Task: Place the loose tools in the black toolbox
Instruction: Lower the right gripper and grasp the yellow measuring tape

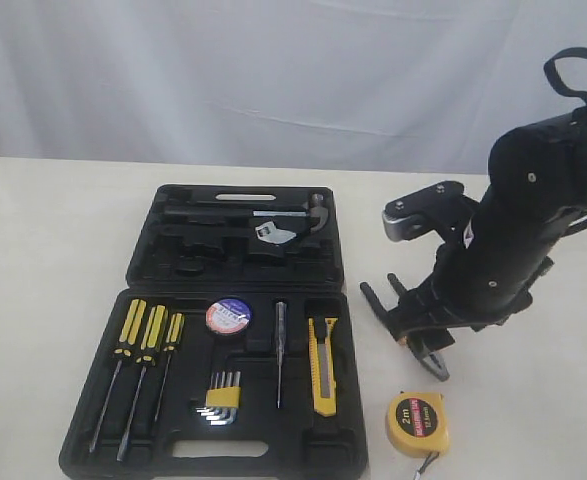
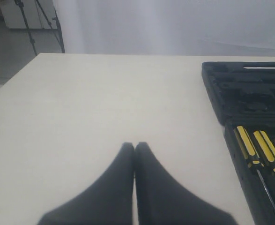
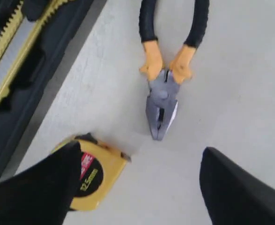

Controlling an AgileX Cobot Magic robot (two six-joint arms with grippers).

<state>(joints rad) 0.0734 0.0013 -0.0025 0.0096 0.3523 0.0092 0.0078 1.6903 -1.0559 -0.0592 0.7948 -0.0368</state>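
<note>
The black toolbox lies open on the table, also seen in the left wrist view and the right wrist view. The black tape roll and the yellow-black utility knife rest in its near half. The pliers lie on the table right of the case, jaws toward the yellow tape measure. My right gripper hovers open above them, holding nothing. My left gripper is shut and empty, out of the exterior view.
Three yellow-black screwdrivers, a hex key set and a thin tester fill near-half recesses. A hammer and wrench sit in the far half. A white curtain hangs behind the table.
</note>
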